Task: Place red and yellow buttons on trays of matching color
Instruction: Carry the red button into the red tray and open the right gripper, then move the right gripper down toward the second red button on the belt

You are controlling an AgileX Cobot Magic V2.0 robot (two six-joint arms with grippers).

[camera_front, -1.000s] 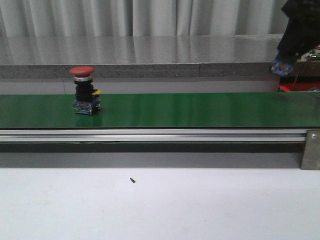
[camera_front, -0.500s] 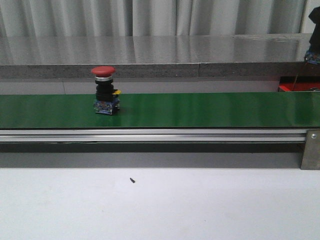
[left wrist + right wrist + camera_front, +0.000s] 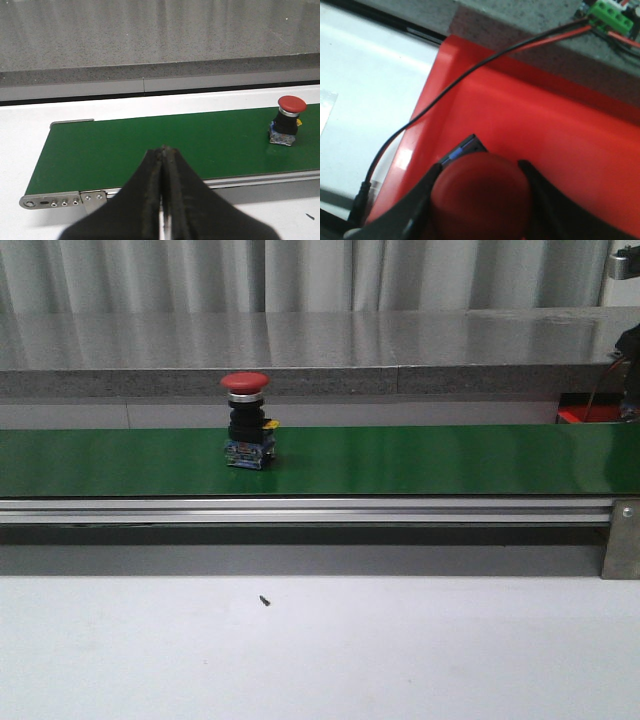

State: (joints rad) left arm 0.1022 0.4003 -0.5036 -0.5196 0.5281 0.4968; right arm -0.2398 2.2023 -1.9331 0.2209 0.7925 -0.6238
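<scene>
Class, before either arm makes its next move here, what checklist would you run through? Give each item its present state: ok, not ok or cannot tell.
1. Red button sits between the right gripper fingers: ok.
2. It hangs over the red tray, the matching colour: ok.
3. It touches the tray floor: cannot tell.
4. Dangling cable is clear of the drop: cannot tell.
5. Second red button stands upright on the green belt: ok.
6. Left gripper is ready for it: not ok, shut and apart from it.

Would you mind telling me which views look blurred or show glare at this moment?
Right wrist view: the held red button and jaws are soft, too close to focus, with glare on the red tray. Front view: sharp, sheen on the green belt. Left wrist view: shut jaws dark, belt crisp.
</scene>
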